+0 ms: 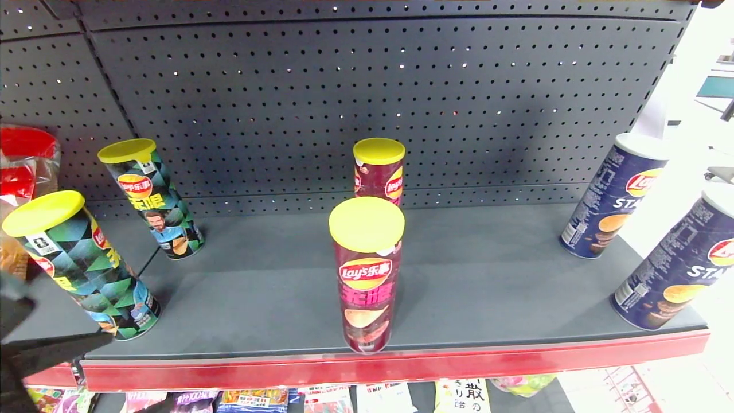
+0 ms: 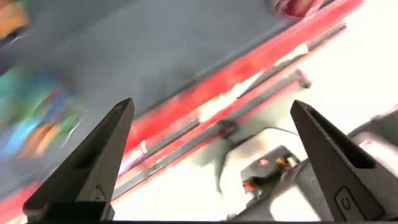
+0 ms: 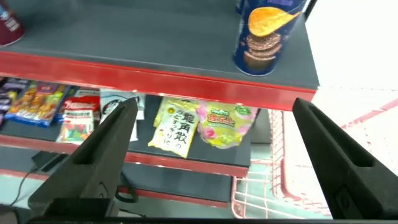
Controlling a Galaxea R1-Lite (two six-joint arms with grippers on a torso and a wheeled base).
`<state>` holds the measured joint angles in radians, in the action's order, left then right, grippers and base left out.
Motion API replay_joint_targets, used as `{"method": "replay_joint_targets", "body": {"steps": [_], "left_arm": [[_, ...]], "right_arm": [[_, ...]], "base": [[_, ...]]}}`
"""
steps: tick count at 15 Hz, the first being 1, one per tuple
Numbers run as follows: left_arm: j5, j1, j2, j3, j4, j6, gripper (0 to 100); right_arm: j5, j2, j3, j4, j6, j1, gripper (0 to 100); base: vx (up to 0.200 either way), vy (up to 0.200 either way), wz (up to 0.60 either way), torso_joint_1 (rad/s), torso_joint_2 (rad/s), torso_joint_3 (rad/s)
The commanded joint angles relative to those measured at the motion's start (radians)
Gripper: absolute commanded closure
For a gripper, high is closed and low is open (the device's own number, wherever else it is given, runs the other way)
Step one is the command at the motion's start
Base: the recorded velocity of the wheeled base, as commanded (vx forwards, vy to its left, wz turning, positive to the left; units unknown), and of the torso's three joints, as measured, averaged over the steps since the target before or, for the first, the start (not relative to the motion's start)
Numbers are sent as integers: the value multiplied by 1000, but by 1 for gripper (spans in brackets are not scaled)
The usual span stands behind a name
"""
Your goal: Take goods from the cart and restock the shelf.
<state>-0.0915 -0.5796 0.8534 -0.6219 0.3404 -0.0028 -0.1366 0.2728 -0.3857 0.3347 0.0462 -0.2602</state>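
The left tool [image 2: 212,104] is spread wide with nothing between its fingers. Past it the red front strip [image 2: 249,68] is blurred, and a green smear there is too blurred to name. The right tool [image 3: 216,102] is also wide and empty, below the shelf lip, facing snack packets [image 3: 177,127] on the lower shelf. A red wire basket [image 3: 273,186] is cut off at the frame edge.

On the grey shelf [image 1: 470,275], a red-topped bag [image 1: 23,160] is cut off at nine o'clock. Beside it stand the front green can [image 1: 86,269] and rear green can [image 1: 155,201], both with yellow lids. At six o'clock the front magenta can [image 1: 367,275] stands at the lip, partly hiding the rear magenta can [image 1: 378,172]. At three o'clock are the white-lidded rear navy can [image 1: 613,201] and front navy can [image 1: 671,269], the latter cropped.
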Motion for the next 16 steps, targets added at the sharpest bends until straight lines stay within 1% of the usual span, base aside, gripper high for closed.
{"method": "replay_joint_targets", "body": {"steps": [1,2,3,4,5,6,7,8,9,10,11,12,13,14,15,16], "left_arm": [[-186,116,-481,16,189,-5,0],[-186,285,-527,2,233,-46,0],[-186,425,-557,2,299,-89,0],[-175,523,-610,16,376,-108,0],[-148,534,-671,33,408,-111,0],[-109,517,-761,77,405,-103,0],[-65,514,-769,105,374,-105,0],[12,514,-768,154,235,-128,0],[62,514,-768,237,103,-138,0],[73,514,-768,324,-31,-137,0],[75,514,-768,458,-213,-120,0],[70,514,-768,580,-371,-79,0],[41,515,-771,622,-417,-51,0],[13,518,-772,614,-390,-43,0],[1,518,-772,617,-390,-39,0],[-33,547,-784,617,-388,-34,0]], "right_arm": [[3,25,-7,0,3,164,0],[3,28,-10,1,3,220,0],[3,29,-8,1,8,251,0],[3,20,2,3,11,277,0],[5,6,15,1,11,289,0],[9,-18,33,1,11,292,0],[20,-50,51,1,12,285,0],[68,-118,87,1,18,277,0],[109,-176,117,1,27,276,0],[135,-230,145,0,35,276,0],[140,-273,185,-13,43,265,0],[138,-273,197,-32,43,263,0],[137,-273,231,-82,44,263,0],[123,-273,283,-161,46,263,0],[109,-273,317,-247,40,263,0],[141,-273,361,-336,35,262,0]], "base": [[0,0,0,0,0,0],[0,0,0,0,0,0],[0,0,0,0,0,0],[0,0,0,0,0,0],[0,0,0,0,0,0],[0,0,0,0,0,0],[0,0,0,0,0,0],[0,0,0,0,0,0],[0,0,0,0,0,0],[0,0,0,0,0,0],[0,0,0,0,0,0],[0,0,0,0,0,0],[0,0,0,0,0,0],[0,0,0,0,0,0],[0,0,0,0,0,0],[0,0,0,0,0,0]]}}
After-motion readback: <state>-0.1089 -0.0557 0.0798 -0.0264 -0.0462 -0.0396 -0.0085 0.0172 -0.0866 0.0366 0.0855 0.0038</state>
